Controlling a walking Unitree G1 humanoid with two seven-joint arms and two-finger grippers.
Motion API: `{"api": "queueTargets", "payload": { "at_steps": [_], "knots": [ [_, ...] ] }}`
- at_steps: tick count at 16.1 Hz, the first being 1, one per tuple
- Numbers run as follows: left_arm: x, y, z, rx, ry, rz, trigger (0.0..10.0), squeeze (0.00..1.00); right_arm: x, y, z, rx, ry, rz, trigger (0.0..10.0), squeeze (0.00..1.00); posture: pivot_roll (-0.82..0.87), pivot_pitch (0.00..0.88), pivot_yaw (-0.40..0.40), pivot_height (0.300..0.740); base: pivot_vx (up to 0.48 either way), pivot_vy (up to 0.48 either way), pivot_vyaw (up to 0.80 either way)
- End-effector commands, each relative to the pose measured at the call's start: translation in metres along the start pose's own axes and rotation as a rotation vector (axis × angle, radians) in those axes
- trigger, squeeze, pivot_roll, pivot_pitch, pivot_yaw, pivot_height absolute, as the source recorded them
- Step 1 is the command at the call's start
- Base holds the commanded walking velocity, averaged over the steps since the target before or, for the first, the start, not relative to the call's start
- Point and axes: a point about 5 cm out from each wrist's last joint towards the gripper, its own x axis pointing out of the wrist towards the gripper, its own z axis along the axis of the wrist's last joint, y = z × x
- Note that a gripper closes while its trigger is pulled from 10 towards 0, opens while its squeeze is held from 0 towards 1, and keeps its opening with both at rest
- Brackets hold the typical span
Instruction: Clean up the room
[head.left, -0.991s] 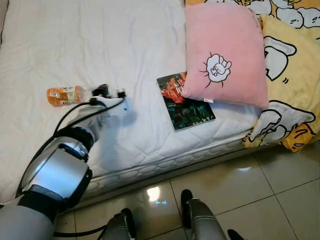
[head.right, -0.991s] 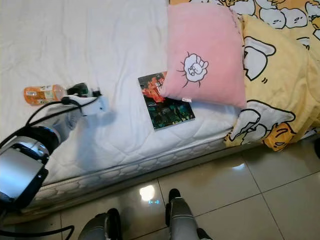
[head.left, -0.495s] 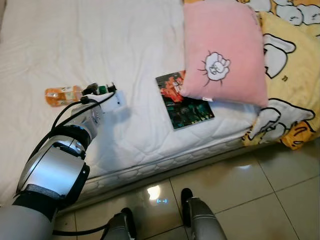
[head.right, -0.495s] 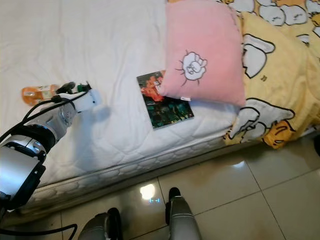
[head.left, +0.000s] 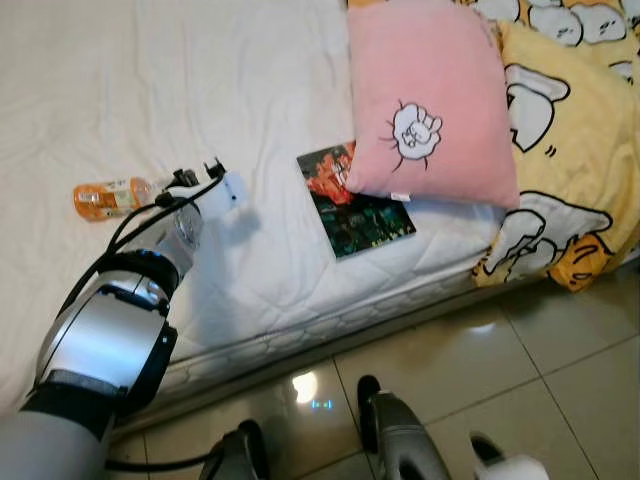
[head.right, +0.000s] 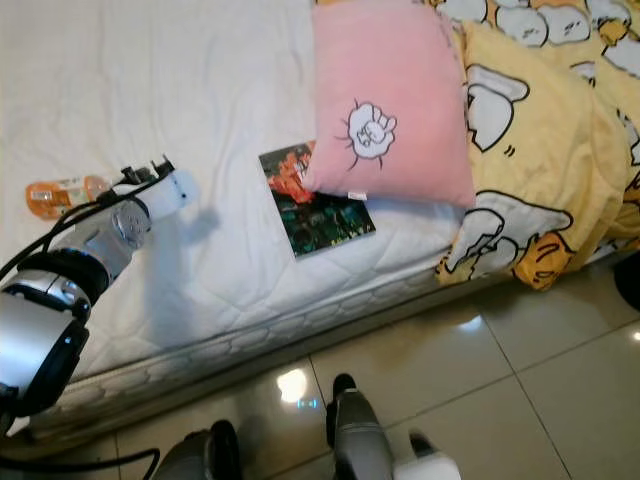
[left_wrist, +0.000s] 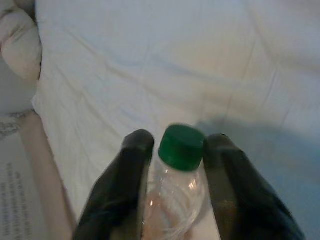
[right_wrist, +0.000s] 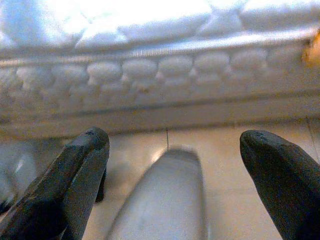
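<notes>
An orange drink bottle (head.left: 108, 197) with a green cap lies on its side on the white bed (head.left: 150, 70). My left gripper (head.left: 190, 178) reaches over the mattress to the bottle's cap end. In the left wrist view the two black fingers (left_wrist: 135, 160) stand on either side of the clear neck and green cap (left_wrist: 181, 146), with a little gap at the cap; the gripper is open. My right gripper (right_wrist: 175, 136) hangs low by the bed's side with its fingers wide apart and nothing between them.
A dark-covered book (head.left: 355, 200) lies near the bed's edge, partly under a pink pillow (head.left: 430, 100). A yellow cartoon blanket (head.left: 570, 130) drapes over the bed's right corner. Tiled floor (head.left: 520, 360) runs along the bed, with my feet (head.left: 385, 440) on it.
My left gripper has turned a little at the bottle's cap end. The head camera has shifted, so the whole scene sits a little further left.
</notes>
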Motion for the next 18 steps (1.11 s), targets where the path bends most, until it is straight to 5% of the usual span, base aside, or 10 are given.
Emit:
{"api": "queueTargets", "payload": {
  "at_steps": [1,5,7,10,11,12,13,14,15,18],
  "knots": [
    [-0.002,-0.008,-0.008,-0.034,-0.004,-0.012,0.0,0.0,0.003,-0.001,-0.009,0.021,0.04,0.004,10.0,0.0,-0.27,0.188,0.033,0.74,0.0,0.0,0.0],
    [-0.022,-0.046,0.003,-0.504,-0.309,-0.247,0.0,0.0,0.05,-0.016,0.007,0.114,-0.111,-0.04,10.0,0.0,-0.09,0.0,0.077,0.74,0.0,0.0,0.0],
    [-0.07,-0.078,0.014,-0.775,-0.406,-0.38,0.0,0.0,0.07,-0.026,0.011,0.118,-0.162,-0.057,10.0,0.0,-0.01,0.0,0.075,0.74,0.0,0.0,0.0],
    [-0.104,-0.088,0.026,-1.215,-0.388,-0.207,0.0,0.0,0.101,-0.058,0.041,0.146,-0.321,-0.193,10.0,0.0,0.04,0.0,0.062,0.74,0.0,0.0,0.0],
    [-0.1,-0.087,0.02,-1.242,-0.318,-0.064,0.0,0.11,0.114,-0.074,0.053,0.218,-0.389,-0.259,10.0,0.0,0.06,0.0,0.056,0.74,0.0,0.0,0.0],
    [-0.099,-0.087,0.013,-1.173,-0.254,-0.017,0.0,1.0,0.127,-0.081,0.061,0.243,-0.405,-0.289,10.0,0.0,0.06,0.0,0.055,0.74,0.0,0.0,0.0],
    [-0.099,-0.088,0.009,-1.175,-0.212,-0.01,9.2,1.0,0.136,-0.083,0.062,0.248,-0.384,-0.296,10.0,0.0,0.06,0.0,0.053,0.74,0.0,0.0,0.0],
    [-0.099,-0.088,0.005,-1.187,-0.176,-0.005,10.0,1.0,0.143,-0.082,0.064,0.258,-0.371,-0.28,10.0,0.0,0.06,0.0,0.046,0.74,0.0,0.0,0.0],
    [-0.099,-0.087,0.003,-1.169,-0.155,0.007,10.0,1.0,0.148,-0.079,0.068,0.262,-0.378,-0.244,10.0,1.0,0.06,0.0,0.039,0.74,0.0,0.0,0.0],
    [-0.091,-0.082,0.007,-1.108,-0.147,0.07,10.0,1.0,0.164,-0.079,0.071,0.261,-0.382,-0.176,10.0,1.0,0.09,0.0,0.026,0.74,0.0,0.0,0.0]
  ]
}}
